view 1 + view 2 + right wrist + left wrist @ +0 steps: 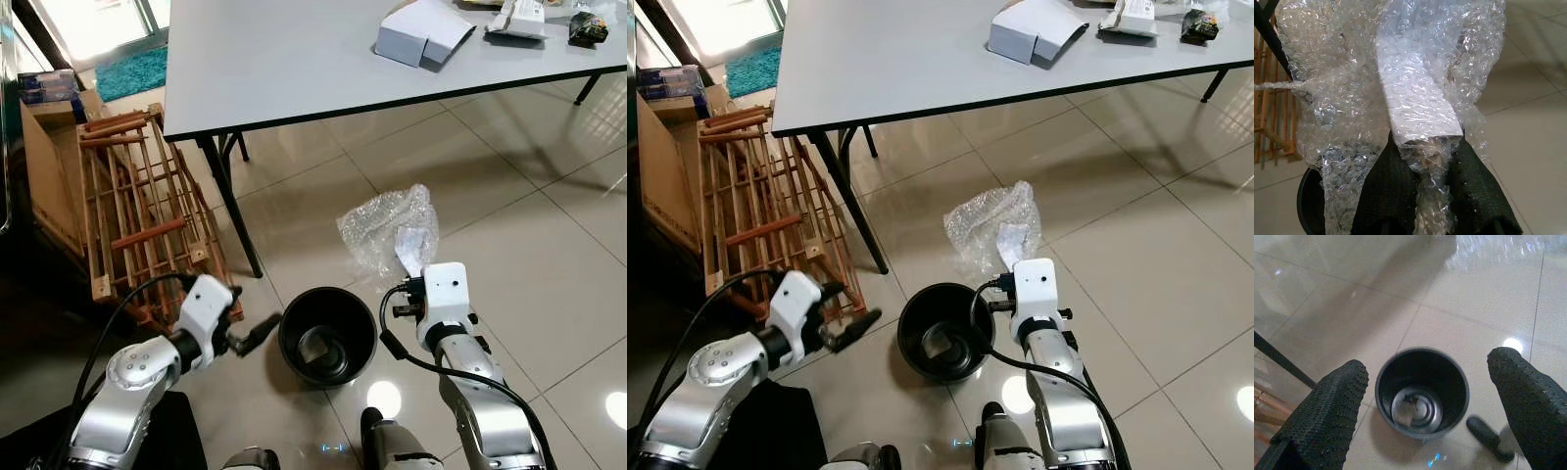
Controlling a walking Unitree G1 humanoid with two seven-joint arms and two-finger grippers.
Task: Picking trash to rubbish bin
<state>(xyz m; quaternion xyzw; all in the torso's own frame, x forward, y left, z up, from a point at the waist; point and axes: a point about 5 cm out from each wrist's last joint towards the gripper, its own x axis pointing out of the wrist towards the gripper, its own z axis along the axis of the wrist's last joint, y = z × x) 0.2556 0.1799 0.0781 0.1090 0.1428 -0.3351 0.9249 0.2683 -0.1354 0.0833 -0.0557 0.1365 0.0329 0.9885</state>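
Right hand (1432, 193) pinches bubble wrap (1400, 88); left hand (1427, 406) spread beside bin (1421, 391).

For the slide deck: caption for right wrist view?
Right tool shut on bubble wrap, to the right of the black bin.

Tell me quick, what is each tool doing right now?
Left tool: open, holding nothing, beside the black bin.
Right tool: closed on the bubble wrap.
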